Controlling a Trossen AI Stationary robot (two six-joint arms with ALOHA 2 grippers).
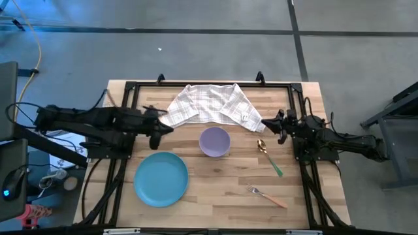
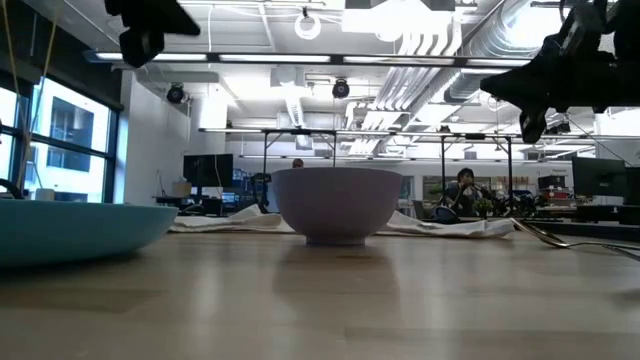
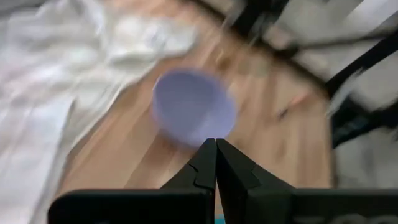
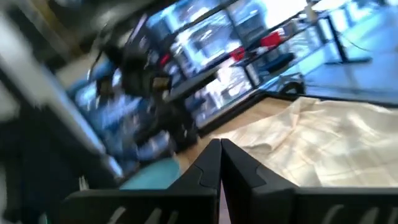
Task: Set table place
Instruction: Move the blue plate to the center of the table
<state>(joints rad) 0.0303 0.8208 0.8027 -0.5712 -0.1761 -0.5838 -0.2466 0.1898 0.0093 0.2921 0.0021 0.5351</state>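
Lavender round bowl sits beside blue round plate; shut left gripper should open wide first; right gripper is shut too.

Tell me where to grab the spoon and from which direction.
Grip the spoon by its green handle, coming straight down from above. It lies flat on the table, the slim handle clear of the lavender bowl. The right gripper hovers nearest, fingers closed, so it likely must open first.
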